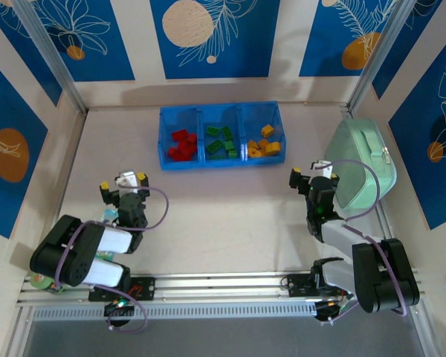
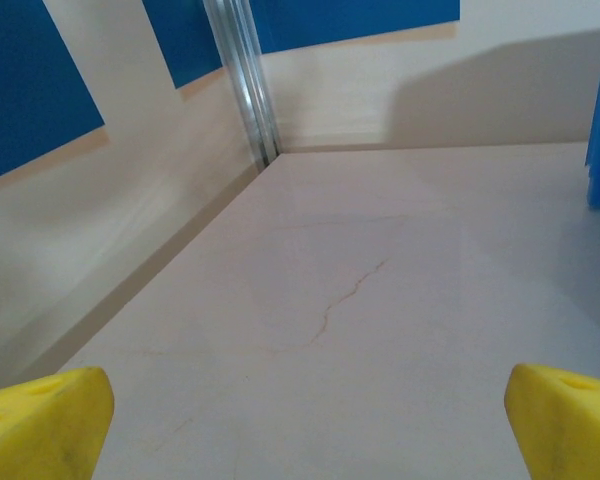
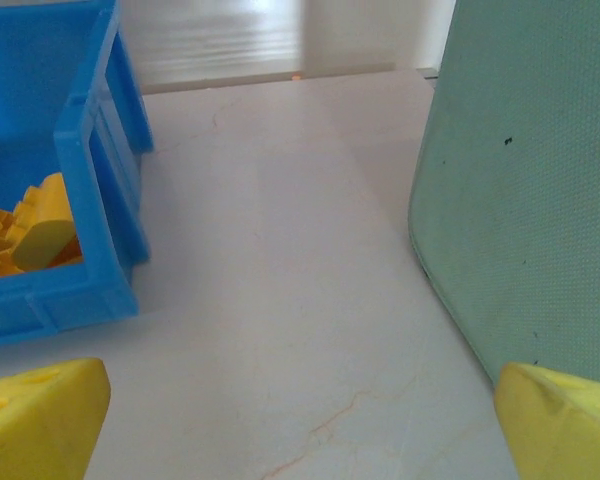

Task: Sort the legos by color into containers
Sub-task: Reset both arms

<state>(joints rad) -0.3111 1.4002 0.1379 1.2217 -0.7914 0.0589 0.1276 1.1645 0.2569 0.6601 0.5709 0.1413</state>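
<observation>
the translucent blue three-compartment tray (image 1: 163, 137) sits at the far middle of the pale table (image 1: 223, 223). the legos (image 1: 223, 143) all lie inside it, grouped by colour: red bricks (image 1: 181, 144) in the left compartment, green bricks (image 1: 221, 143) in the middle one, yellow-orange bricks (image 1: 264, 143) in the right one.

the left gripper (image 1: 123, 181) hangs low over the table at the near left, well apart from the tray. its jaws are spread wide and hold nothing. in the left wrist view, bare tabletop lies between its yellow fingertips (image 2: 40, 425), and a sliver of the tray's blue wall shows at the right edge.

the right gripper (image 1: 310, 172) stands at the near right, between the tray's right end and the mint-green rounded case (image 1: 364, 167). it is also wide open and empty. in the right wrist view, the tray's corner is ahead to the left with yellow-orange bricks heaped inside. the case is close on the right, with bare table between the two.
</observation>
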